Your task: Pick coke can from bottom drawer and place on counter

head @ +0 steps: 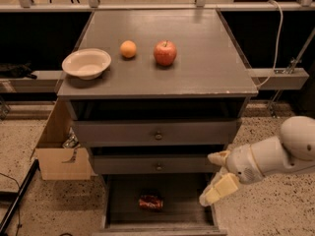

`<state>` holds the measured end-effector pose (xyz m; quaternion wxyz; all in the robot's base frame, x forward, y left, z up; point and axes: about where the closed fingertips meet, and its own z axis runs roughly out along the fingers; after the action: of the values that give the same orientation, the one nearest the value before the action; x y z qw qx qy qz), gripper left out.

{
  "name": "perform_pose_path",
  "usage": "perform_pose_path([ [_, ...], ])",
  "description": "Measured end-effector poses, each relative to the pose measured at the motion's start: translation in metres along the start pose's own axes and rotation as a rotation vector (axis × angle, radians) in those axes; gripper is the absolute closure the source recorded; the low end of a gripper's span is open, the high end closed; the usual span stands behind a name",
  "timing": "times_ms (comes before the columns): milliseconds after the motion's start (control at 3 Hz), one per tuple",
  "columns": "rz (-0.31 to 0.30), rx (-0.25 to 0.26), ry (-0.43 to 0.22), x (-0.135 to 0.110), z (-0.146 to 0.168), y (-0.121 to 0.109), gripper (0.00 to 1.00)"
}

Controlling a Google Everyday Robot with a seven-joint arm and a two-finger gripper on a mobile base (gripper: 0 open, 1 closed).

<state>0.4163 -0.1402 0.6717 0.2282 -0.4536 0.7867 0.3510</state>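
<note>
Hovering beside the right wall of the open grey bottom drawer (162, 227), cream two-finger claw (212, 176), fingers apart, empty. Lying sideways on the drawer's dark floor, small red metal coke can (150, 202), left of claw, untouched.

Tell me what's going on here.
A robot arm is going after the coke can, which lies on its side in the open bottom drawer. The gripper hangs open and holds nothing, by the drawer's right edge, above and to the right of the can. Nothing has been picked up yet. The counter holds a bowl, an orange and an apple.
</note>
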Motion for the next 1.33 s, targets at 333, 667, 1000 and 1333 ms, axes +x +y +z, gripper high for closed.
perform_pose_path([
  [333, 0.097, -0.019, 0.091, 0.034, 0.043, -0.007, 0.0],
  [667, 0.135, 0.032, 0.218, 0.051, 0.083, -0.03, 0.0],
  [1000, 0.135, 0.032, 0.218, 0.051, 0.083, -0.03, 0.0],
  [1333, 0.177, 0.024, 0.207, 0.058, 0.098, -0.038, 0.0],
])
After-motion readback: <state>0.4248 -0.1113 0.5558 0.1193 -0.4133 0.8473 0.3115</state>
